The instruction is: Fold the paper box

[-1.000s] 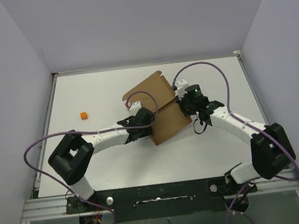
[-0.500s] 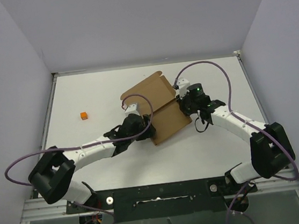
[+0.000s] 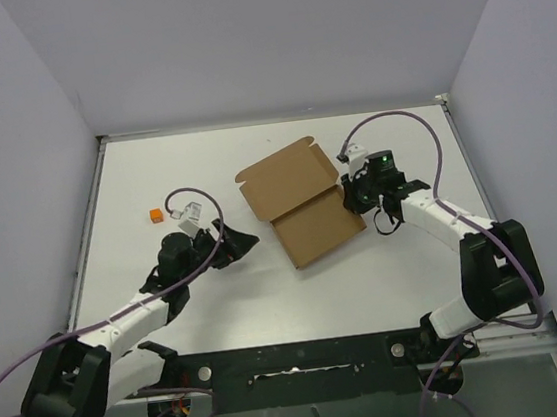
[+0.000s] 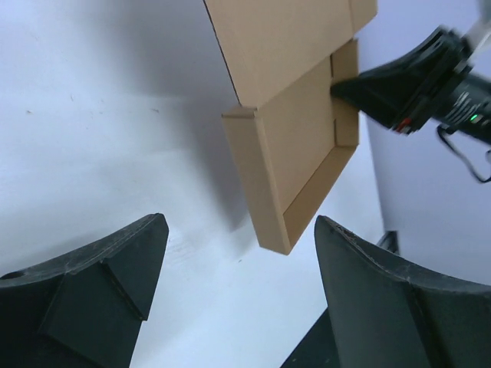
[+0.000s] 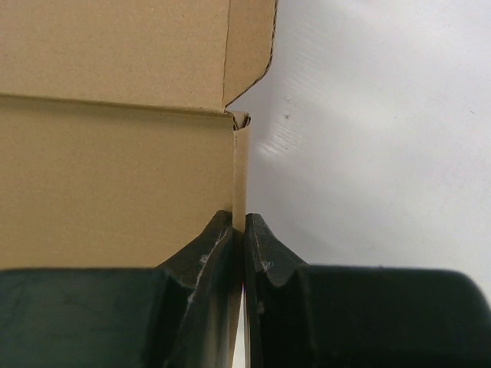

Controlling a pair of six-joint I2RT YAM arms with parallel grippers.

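On the white table (image 3: 154, 172), we see the paper box (image 3: 303, 206) lying near the middle. It is partly formed, with a shallow tray with raised side walls as its near half and the lid panel spread flat as its far half. At the box's right edge, the right gripper (image 5: 239, 224) clenches its fingers on the thin upright side wall, just short of the corner where tray meets lid. Well to the left of the box, the left gripper (image 4: 239, 230) faces it with fingers spread wide, nothing between them, clear of the cardboard. Farther left of the box sits a small orange block (image 3: 157, 215), apart from everything.

We judge the hold fragile. Only one wall is pinned, so any sideways pull from the right arm could swing the light sheet around that pinch or crease the wall off its score line. The unheld left wall may spring flat. If the left gripper comes in low, it could catch the box's near-left corner and shove the box out of the pinch.
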